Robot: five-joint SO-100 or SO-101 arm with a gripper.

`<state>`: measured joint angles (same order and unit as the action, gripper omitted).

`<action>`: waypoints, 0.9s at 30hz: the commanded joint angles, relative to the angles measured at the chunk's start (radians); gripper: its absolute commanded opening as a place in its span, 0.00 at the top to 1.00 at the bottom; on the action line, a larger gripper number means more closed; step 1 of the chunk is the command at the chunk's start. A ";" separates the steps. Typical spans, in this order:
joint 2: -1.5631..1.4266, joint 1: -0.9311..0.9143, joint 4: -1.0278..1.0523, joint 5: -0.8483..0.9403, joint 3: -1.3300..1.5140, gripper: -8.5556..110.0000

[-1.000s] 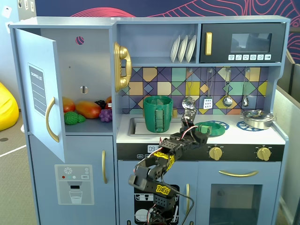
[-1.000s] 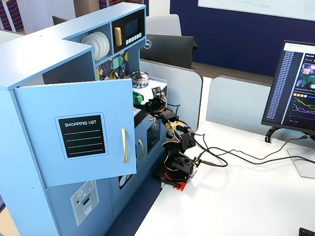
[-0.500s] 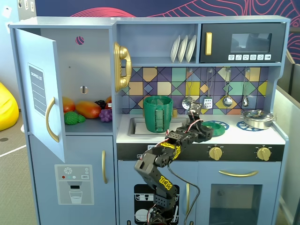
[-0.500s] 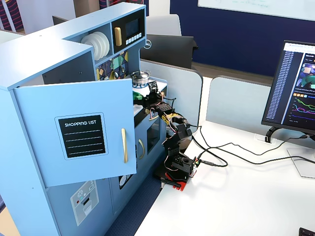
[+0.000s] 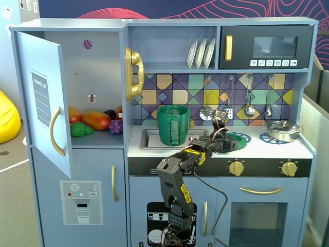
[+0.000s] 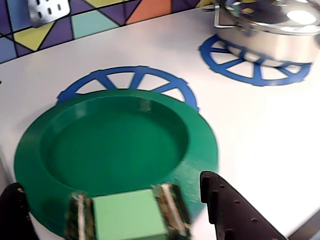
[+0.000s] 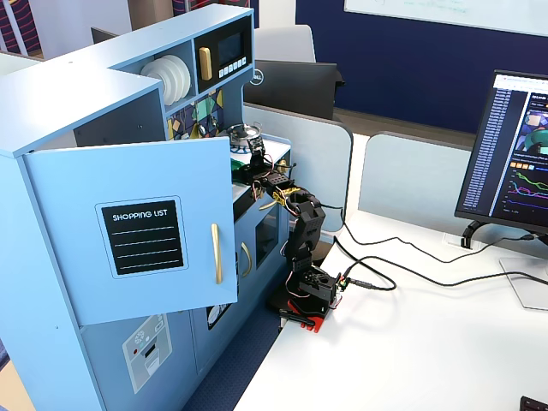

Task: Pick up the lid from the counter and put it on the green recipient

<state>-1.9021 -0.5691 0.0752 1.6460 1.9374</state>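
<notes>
1. The lid (image 6: pixel 117 150) lies on the white surface (image 6: pixel 260 130), covering most of a blue burner ring (image 6: pixel 127 80).
2. The fingers (image 6: pixel 220 210) stand apart, either side of the lid's near rim.
3. The green recipient (image 5: pixel 173 125) stands in the sink, left of the lid in a fixed view.
4. A silver pan (image 6: pixel 270 27) sits on the other ring.

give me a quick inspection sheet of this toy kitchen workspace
surface: white counter, blue burner rings printed on it
job's things: green lid lies flat on a burner ring, hollow side up; green pot upright in the sink, uncovered
clutter: silver pan on the right burner; toy fruit on the cupboard shelf
grippers: gripper at the lid's near rim; whether it grips cannot be told
cables: black cable trails across the desk from the arm base
surroundings: cupboard door open; monitor on the desk
</notes>
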 commanded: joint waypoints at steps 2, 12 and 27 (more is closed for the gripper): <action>0.014 0.029 -0.015 0.000 -0.097 0.73; -0.018 0.048 -0.029 -0.012 -0.080 0.93; -0.135 0.103 0.224 -0.127 -0.543 0.93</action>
<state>-1.9420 -0.4955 0.2424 1.5509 1.5662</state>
